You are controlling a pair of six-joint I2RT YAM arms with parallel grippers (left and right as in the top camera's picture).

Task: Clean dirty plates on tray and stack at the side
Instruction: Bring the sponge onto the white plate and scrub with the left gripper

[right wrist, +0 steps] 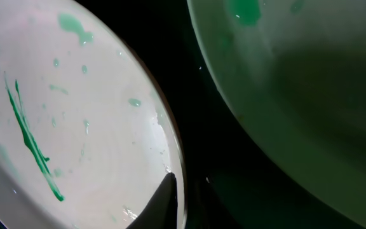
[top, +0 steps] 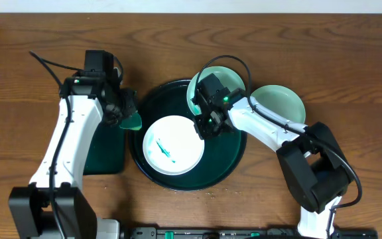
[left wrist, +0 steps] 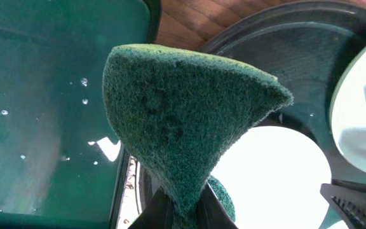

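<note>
So the big round tray [top: 234, 158] sits mid-table, and everything else is easiest to place off that. The white plate [top: 178, 149] lies flat inside the tray, toward its left half, with a thin green streak and some pale green smudges across it. One mint plate [top: 232, 79] overlaps the tray's far right rim, and the right wrist view shows a green blob on it. The second mint plate [top: 278, 103] is off the tray entirely, on the table [top: 350, 66] just past the tray's right side, next to the first one.

The left gripper [left wrist: 176, 215] hangs over the tray's left rim, with its jaws pinched tight on a dark green scouring pad [left wrist: 176, 114]. The pad fans out wide above the fingers and isn't touching any plate. Under that arm, just left of the tray, there's a rectangular tray [top: 108, 151] with a few water drops on it.

The right gripper [top: 205, 125] is down inside the tray at the white plate's right edge. From its wrist camera only one dark fingertip shows, right at the plate's rim, but the jaws are almost shut, though it's impossible to say if they're clamped on the plate or still closing.
</note>
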